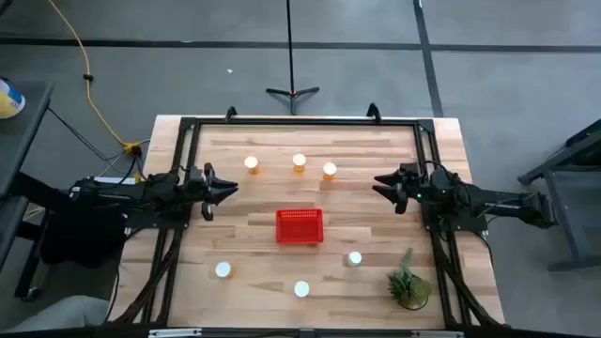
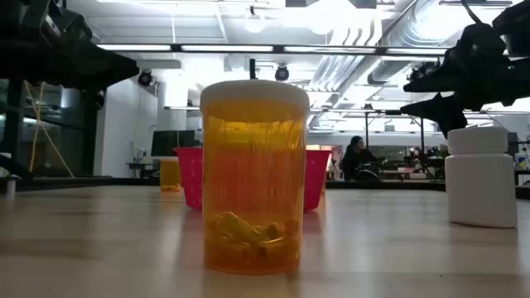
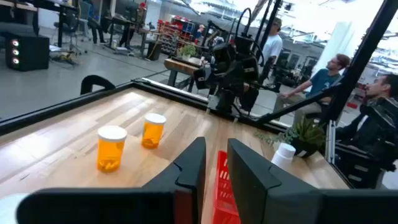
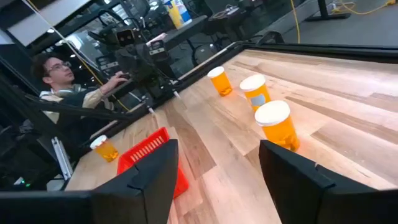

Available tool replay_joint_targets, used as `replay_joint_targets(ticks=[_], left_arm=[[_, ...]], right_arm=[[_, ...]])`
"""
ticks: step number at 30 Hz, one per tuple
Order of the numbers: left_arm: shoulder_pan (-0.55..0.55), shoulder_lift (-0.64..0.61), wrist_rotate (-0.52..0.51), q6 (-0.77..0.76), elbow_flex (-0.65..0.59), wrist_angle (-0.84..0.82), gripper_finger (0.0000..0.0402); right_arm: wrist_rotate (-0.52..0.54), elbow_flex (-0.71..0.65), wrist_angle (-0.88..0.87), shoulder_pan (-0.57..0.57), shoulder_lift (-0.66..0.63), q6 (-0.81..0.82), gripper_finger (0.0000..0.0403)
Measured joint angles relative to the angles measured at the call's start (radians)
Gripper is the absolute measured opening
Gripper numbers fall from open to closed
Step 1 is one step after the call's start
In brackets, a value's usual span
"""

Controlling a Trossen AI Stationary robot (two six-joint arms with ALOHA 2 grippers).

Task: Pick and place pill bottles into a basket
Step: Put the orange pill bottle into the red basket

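The red mesh basket (image 1: 300, 225) stands at the table's middle. Three orange pill bottles with white caps (image 1: 251, 164) (image 1: 299, 161) (image 1: 330, 170) stand upright in a row beyond it. Three more (image 1: 223, 270) (image 1: 301, 289) (image 1: 354, 259) stand nearer the front edge; the right one is all white (image 2: 480, 178). My left gripper (image 1: 225, 188) hovers left of the basket, its fingers a narrow gap apart (image 3: 216, 146), empty. My right gripper (image 1: 380, 185) hovers right of the row, half open (image 4: 217, 155), empty.
A small green potted plant (image 1: 409, 284) stands at the table's near right corner, close to the white bottle. A black frame (image 1: 300, 122) runs around the table's edges. People sit beyond the table in the wrist views.
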Motion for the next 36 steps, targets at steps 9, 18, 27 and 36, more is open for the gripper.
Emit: replay_joint_targets(ticks=[9,18,27,36], left_arm=[[0.0,0.0,-0.009,0.0,0.014,-0.038,0.0104],[0.0,0.0,-0.015,0.0,0.051,-0.116,0.0104],[0.0,0.0,-0.015,0.0,0.053,-0.11,0.0104],[0.0,0.06,-0.016,0.082,0.26,-0.21,0.0104]], right_arm=[[-0.021,0.0,0.0,0.0,0.011,-0.018,0.02],[-0.021,0.0,0.001,0.0,0.011,-0.018,0.0205],[-0.021,0.059,-0.077,0.0,0.011,-0.061,0.0204],[0.057,0.315,-0.415,-0.006,0.118,-0.115,0.0205]])
